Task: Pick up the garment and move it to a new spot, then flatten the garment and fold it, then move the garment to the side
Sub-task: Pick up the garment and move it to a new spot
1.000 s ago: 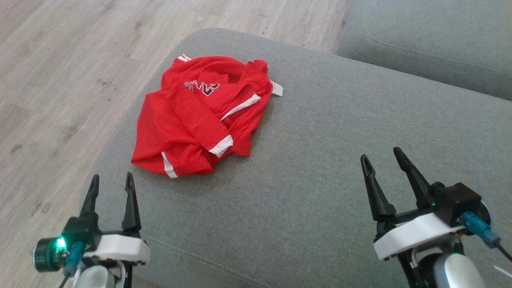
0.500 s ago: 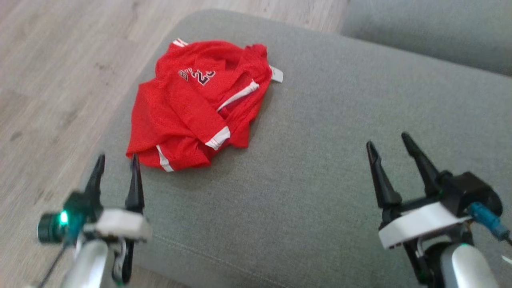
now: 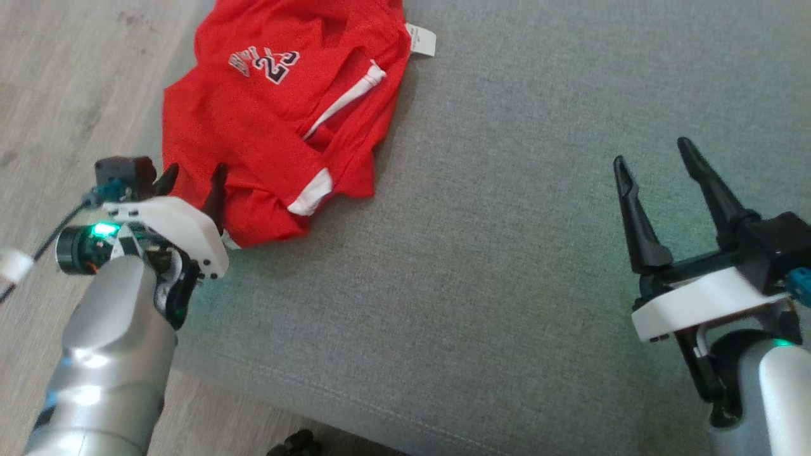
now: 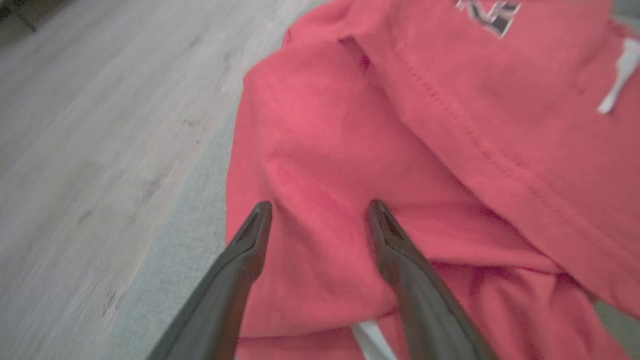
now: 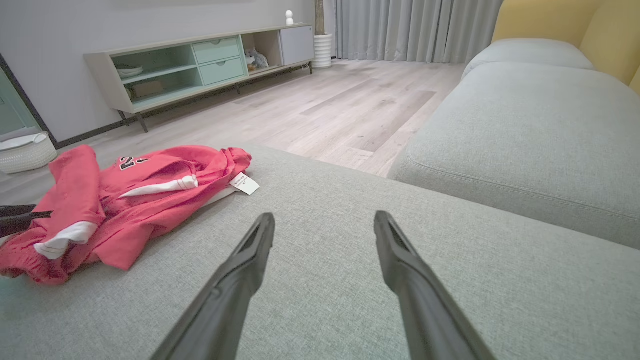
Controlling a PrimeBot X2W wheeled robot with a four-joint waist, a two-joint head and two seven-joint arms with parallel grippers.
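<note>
A crumpled red garment (image 3: 266, 107) with white trim, a white tag and a number print lies near the left edge of the grey sofa cushion (image 3: 507, 240). My left gripper (image 3: 193, 174) hovers open at the garment's near left edge, its tips over the red cloth. In the left wrist view the left gripper (image 4: 320, 210) has both fingers spread above the garment (image 4: 450, 125), with nothing between them. My right gripper (image 3: 652, 155) stands open over bare cushion, far to the right. The right wrist view shows the right gripper (image 5: 324, 219) open and the garment (image 5: 130, 200) off to its left.
Pale wood floor (image 3: 57, 95) runs along the cushion's left edge. A second grey cushion (image 5: 525, 110) sits at the right in the right wrist view, and a low green cabinet (image 5: 200, 65) and a white basket (image 5: 25, 150) stand by the far wall.
The head camera has tilted down and closer. My left gripper has moved forward from the cushion's near left corner to the garment's edge. The right gripper stays open over bare cushion.
</note>
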